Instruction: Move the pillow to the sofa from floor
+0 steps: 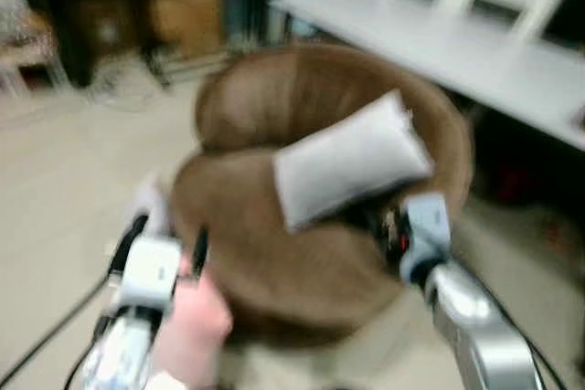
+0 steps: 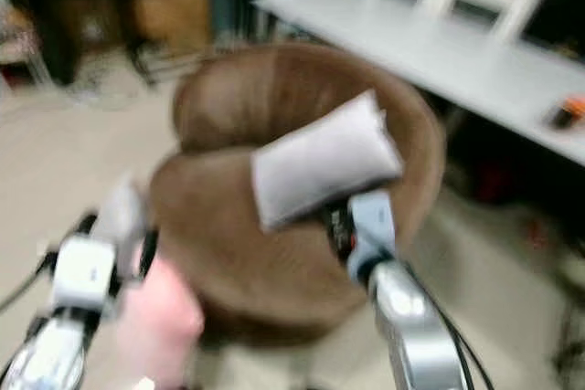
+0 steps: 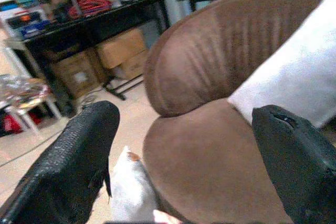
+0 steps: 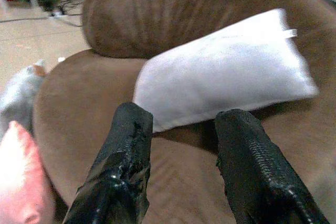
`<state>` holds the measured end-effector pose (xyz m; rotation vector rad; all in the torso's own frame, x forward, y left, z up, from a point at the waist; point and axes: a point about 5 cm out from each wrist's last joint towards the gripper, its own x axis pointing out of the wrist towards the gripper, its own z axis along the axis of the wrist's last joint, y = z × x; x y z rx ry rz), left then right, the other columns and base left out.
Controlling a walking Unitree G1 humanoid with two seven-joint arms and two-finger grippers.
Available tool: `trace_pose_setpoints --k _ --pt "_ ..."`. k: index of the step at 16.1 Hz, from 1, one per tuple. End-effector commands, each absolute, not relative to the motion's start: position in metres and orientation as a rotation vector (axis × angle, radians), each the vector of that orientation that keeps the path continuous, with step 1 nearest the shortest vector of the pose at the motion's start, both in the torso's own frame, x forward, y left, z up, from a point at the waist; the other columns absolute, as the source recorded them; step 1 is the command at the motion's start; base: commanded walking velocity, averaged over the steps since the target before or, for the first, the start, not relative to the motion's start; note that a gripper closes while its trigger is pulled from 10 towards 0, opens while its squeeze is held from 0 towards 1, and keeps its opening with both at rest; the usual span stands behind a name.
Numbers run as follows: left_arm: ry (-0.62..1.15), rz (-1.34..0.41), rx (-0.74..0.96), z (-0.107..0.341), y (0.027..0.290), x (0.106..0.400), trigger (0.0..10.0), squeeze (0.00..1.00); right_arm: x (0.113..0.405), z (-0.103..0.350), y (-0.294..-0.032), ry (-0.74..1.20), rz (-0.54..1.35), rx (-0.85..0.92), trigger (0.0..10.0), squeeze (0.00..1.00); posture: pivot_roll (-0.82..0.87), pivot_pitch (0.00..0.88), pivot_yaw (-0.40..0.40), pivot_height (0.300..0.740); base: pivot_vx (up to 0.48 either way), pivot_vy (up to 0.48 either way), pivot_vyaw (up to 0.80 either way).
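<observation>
Pillow (image 1: 352, 160) is lying on the brown sofa (image 1: 274, 253) seat already, so placing looks done. Right gripper (image 4: 181, 129) sits just below it, fingers apart and empty; left gripper (image 3: 184, 156) spread wide. Next it just needs to back off.

sofa (image 1: 274, 253) front seat bare, pillow (image 1: 352, 160) and backrest (image 1: 274, 98) behind

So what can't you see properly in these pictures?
- Pink thing beside the left claw: blurred and cut off by the bottom edge in the eye views, so I can't name it.
- Sofa base: hidden by its own seat.
- Orange item on the white table: too small and blurred.
- Pillow underside: hidden against the sofa, the open right claw just below it.
</observation>
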<state>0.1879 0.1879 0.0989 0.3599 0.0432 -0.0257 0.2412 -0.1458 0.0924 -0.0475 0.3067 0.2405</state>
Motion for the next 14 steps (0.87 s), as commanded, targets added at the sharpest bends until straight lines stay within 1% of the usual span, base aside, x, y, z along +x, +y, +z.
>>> trace_pose_setpoints --k 1,3,4,14 --pt "0.036 -0.023 0.341 0.0997 0.1846 0.1884 10.0 0.25 0.2429 0.0947 -0.1522 0.306 0.216 -0.068 10.0 0.0 -0.04 0.0 -0.095 0.74 0.0 0.0 0.0" --pt "0.038 -0.016 0.335 0.0997 0.1849 0.1882 10.0 0.25 0.2443 0.0949 -0.1523 0.308 0.218 -0.072 10.0 0.0 -0.04 0.0 -0.099 0.74 0.0 0.0 0.0" --pt "0.043 -0.013 0.338 0.099 0.185 0.1879 10.0 0.25 0.245 0.0951 -0.1522 0.308 0.219 -0.073 10.0 0.0 -0.04 0.0 -0.102 0.74 0.0 0.337 0.0" --pt "0.049 0.016 0.331 0.0989 0.1865 0.187 10.0 0.25 0.2465 0.0973 -0.1491 0.31 0.238 -0.061 10.0 0.0 -0.04 0.0 -0.109 0.74 0.0 0.41 0.0"
